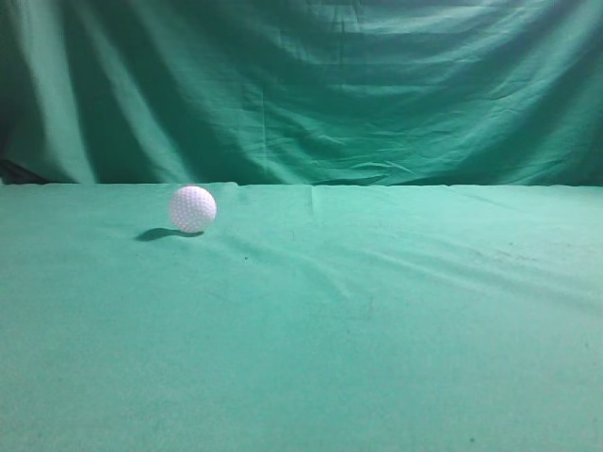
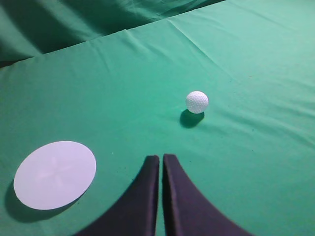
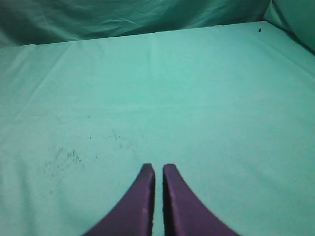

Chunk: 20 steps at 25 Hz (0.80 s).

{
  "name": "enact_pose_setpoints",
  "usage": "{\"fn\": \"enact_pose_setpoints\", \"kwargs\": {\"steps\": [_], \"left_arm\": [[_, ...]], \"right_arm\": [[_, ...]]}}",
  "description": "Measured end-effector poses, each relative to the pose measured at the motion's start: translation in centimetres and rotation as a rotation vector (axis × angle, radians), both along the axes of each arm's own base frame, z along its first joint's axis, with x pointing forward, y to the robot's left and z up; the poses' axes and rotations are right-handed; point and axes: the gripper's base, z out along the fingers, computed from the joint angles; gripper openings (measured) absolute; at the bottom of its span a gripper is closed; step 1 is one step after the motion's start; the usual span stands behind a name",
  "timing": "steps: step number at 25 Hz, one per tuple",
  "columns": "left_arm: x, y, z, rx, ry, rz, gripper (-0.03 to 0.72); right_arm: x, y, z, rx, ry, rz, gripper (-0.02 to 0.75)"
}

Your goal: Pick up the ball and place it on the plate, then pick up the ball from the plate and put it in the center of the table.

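**Ball loose on the cloth, both grippers empty**

From my console, the ball [image 1: 192, 208] sits on the table [image 1: 377, 320], left of centre in the exterior view and toward the back edge near the draped backdrop [image 1: 330, 85]. It rests on the cloth with its shadow just beside it, so nothing is holding it.

In the left wrist view the left gripper [image 2: 162, 160] hangs above the table with its jaws drawn almost together, only a thin slit between them, gripping nothing. The ball [image 2: 197, 102] lies ahead of it and a little to the right, well apart from the tips. The plate [image 2: 54, 174], a pale flat disc, lies to the lower left, bare, with no ball on it.

The right gripper [image 3: 158, 169] is likewise nearly closed and empty, over bare cloth; neither ball nor plate shows in its view.

I judge the left arm is the natural choice, since both ball and plate sit on its side. I would need to spread those jaws before going down on the ball.
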Motion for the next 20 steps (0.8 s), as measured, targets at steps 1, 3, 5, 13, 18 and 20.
{"fn": "enact_pose_setpoints", "kwargs": {"steps": [1,3,5,13,18,20], "left_arm": [[0.0,0.0,0.0,0.000,0.000,0.000,0.000],[0.0,0.0,0.0,0.000,-0.002,0.000,0.000],[-0.3,0.0,0.1,0.000,-0.019,0.000,0.000],[-4.1,0.3,0.8,-0.039,-0.225,0.030,0.000],[-4.4,1.3,-2.1,-0.168,-0.171,0.191,0.000],[-3.9,1.8,-3.6,-0.195,-0.116,0.267,0.000]], "right_arm": [[0.0,0.0,0.0,0.000,0.000,0.000,0.049],[0.0,0.0,0.0,0.000,0.000,0.000,0.049],[0.0,0.0,0.0,0.000,0.000,0.000,0.049],[0.0,0.0,0.0,0.000,0.002,0.000,0.049],[0.0,0.0,0.0,0.000,0.002,0.000,0.049],[0.0,0.0,0.0,0.002,0.002,0.000,0.049]]}}
